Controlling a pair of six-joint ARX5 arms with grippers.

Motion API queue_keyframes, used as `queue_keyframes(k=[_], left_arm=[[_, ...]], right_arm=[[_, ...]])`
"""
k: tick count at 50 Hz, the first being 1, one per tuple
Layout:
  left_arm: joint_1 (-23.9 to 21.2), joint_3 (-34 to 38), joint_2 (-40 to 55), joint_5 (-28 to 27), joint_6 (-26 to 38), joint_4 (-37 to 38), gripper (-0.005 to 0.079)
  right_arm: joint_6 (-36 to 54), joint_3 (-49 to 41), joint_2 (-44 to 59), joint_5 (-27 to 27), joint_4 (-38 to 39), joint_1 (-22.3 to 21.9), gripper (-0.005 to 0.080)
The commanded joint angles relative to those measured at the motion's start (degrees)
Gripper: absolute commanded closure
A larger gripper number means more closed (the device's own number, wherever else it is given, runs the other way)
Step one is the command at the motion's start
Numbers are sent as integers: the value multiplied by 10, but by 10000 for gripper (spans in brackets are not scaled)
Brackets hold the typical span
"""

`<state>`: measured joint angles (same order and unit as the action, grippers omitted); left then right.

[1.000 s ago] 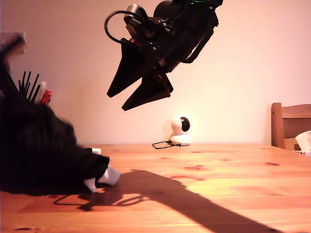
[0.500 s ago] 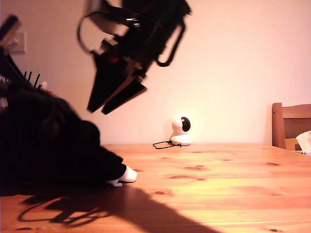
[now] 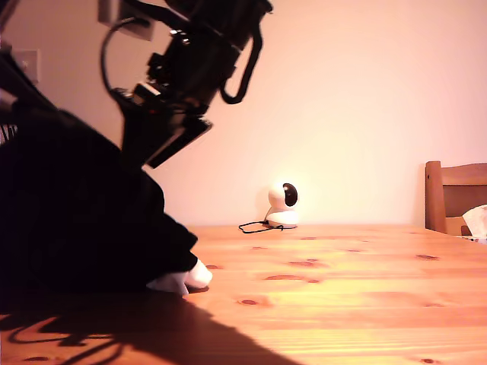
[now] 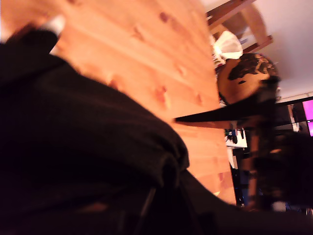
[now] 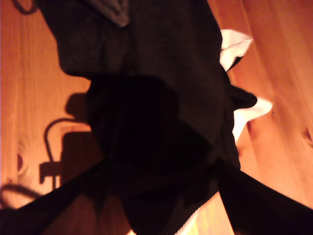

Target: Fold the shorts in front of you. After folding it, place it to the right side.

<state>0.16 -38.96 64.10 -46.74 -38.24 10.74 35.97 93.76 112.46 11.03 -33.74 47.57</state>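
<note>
One pair of shorts (image 3: 76,220) lies heaped on the table (image 3: 342,289), well off to the exterior view's left of the white camera (image 3: 284,205). Compared with half a second ago, the heap stands taller. Its white hem tips (image 3: 183,280) rest at about the same distance from the camera as before. My second gripper (image 5: 161,166) has travelled down and further away from the camera, and it now sits against the upper slope of the shorts. One second ago it hung above the table, almost over the camera.

Count, starting farthest to the exterior view's left of the camera:
- one wall switch (image 3: 27,65)
- one pair of shorts, with two white hem patches showing
- one camera with one cable (image 3: 255,226)
- one chair (image 3: 455,194), to the exterior view's right of the camera

Second gripper state: the fingers (image 5: 254,196) are spread wide and the black fabric lies between them. No closed grip is visible.

First gripper state: cannot be told. Its jaws do not show, and the first wrist view is filled with bunched black fabric.

The exterior view cuts off the far side of the shorts and the chair. Motion blur smears the second arm. A pale crumpled item (image 3: 478,220) beside the chair cannot be identified.
</note>
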Motion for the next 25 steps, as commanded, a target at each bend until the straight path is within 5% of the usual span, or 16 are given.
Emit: queue_keyframes(k=[1, 17, 20, 25], left_arm=[[3, -18, -16, -7, 3, -7, 762], [12, -23, -20, -23, 3, 1, 762], [12, -23, -20, -26, 8, 4, 762], [12, -23, -20, -26, 15, 19, 762]], right_arm=[[0, -1, 35, 0, 0, 7, 126], [-3, -1, 82, 10, -21, 12, 161], [-3, -1, 84, 10, -21, 12, 294], [-5, -1, 83, 11, -18, 12, 715]])
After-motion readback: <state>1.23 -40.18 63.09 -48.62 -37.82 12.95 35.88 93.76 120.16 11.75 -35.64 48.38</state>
